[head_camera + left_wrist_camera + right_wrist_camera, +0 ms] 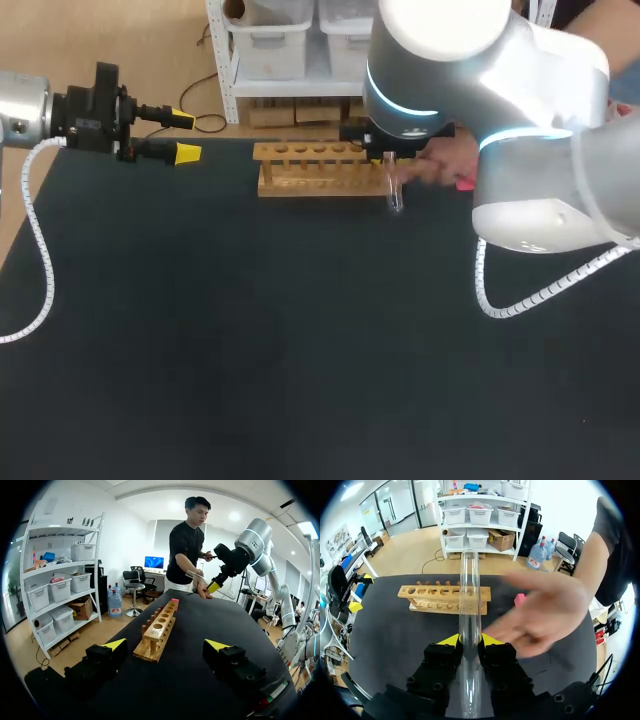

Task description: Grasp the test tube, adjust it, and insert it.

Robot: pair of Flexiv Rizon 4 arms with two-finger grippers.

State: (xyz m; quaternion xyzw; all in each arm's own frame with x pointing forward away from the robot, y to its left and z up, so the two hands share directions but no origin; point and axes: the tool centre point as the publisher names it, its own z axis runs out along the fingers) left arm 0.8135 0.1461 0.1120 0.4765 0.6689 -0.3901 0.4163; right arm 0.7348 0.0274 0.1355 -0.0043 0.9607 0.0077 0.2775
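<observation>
**Ann:** Looking down from above, where is the test tube?

**Ben:** Just past one end of the wooden rack, the end on the side of my right arm. The big arm hides its gripper here, so I cannot tell from this view how the tube is held. A person's hand is near that same end of the rack.

**Ann:** And the other arm?

**Ben:** The left gripper is out past the rack's other end. Its fingers are wide apart and hold nothing.

**Ann:** What does the left wrist see?

**Ben:** The left gripper stands wide. The rack is ahead of it and runs away from it. Beyond the rack's far end, the right gripper holds the test tube up in the air. The hand is close by.

**Ann:** And the right wrist?

**Ben:** The right gripper pinches the test tube from both sides. The tube points toward the rack, and no tube stands in the rack. The hand is just beside the tube. I cannot tell if it touches.

**Ann:** So how far are we?

**Ben:** I think the grabbing is done. Lining the tube up over a hole and pushing it in are not done yet.
</observation>
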